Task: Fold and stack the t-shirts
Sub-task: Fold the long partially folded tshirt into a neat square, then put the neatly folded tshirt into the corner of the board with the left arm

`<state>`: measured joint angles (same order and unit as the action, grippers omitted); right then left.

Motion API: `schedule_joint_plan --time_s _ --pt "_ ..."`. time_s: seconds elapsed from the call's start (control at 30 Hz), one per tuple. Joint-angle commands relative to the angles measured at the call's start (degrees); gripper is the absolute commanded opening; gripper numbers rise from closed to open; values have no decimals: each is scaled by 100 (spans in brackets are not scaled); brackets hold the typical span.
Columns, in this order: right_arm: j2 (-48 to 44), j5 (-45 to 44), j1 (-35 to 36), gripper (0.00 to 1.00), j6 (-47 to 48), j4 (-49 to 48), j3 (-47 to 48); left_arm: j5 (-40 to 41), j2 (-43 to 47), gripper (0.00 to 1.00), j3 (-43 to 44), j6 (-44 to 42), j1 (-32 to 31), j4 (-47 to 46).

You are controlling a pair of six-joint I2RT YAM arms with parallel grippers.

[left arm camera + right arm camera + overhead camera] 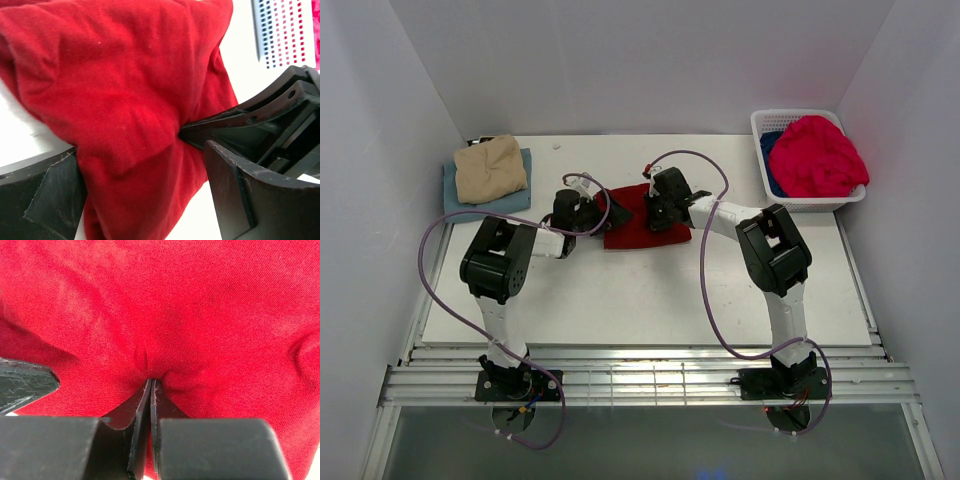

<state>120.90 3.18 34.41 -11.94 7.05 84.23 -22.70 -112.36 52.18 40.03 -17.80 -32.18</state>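
At the far left corner we see a rumpled tan t-shirt lying on a flat light blue t-shirt, both well apart from the arms. Next comes the left arm, rising from its base at the near edge, elbow bent, forearm reaching right and slightly away from us toward the middle. Its left claw is released: in the left wrist view the two dark fingers stand wide apart, with a loose fold of the dark red t-shirt between them. That shirt lies bunched in the middle of the tabletop, between the two claws. On the shirt's right side the right claw is clenched on the cloth; its own wrist view shows the fingertips pressed together on a puckered pinch of red fabric. The right arm stands up from its base and folds at the elbow, so the forearm stretches left and away to reach the shirt. A purple cable loops beside it. At the far right corner a white lattice basket holds a heaped pinkish-red t-shirt, with a deep blue t-shirt showing beside it. The tabletop is plain white, with metal rails along the near edge and white walls enclosing it.
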Motion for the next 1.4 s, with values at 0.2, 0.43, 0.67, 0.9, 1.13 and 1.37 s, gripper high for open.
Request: schedule_joint_plan --time_s 0.2,0.43,0.67,0.9,1.13,1.37 --pt "-23 -28 -14 8 -106 122 -257 -147 -840 98 204 496 -373 520" --pt "-93 16 -5 8 -98 60 -380 247 -1192 97 459 567 -707 520" --pt "-146 156 -14 8 -106 -89 -495 1091 -1008 63 371 252 -716 906" --pt "-172 209 30 8 -115 -160 -574 1180 -1245 57 740 40 -795 1135" --pt "-269 245 65 18 -45 -195 -644 1811 -1324 0 1083 -171 -1058 1715" --pt "-1444 -379 101 33 175 -108 -1022 3657 18 0 881 -882 -1050 2400"
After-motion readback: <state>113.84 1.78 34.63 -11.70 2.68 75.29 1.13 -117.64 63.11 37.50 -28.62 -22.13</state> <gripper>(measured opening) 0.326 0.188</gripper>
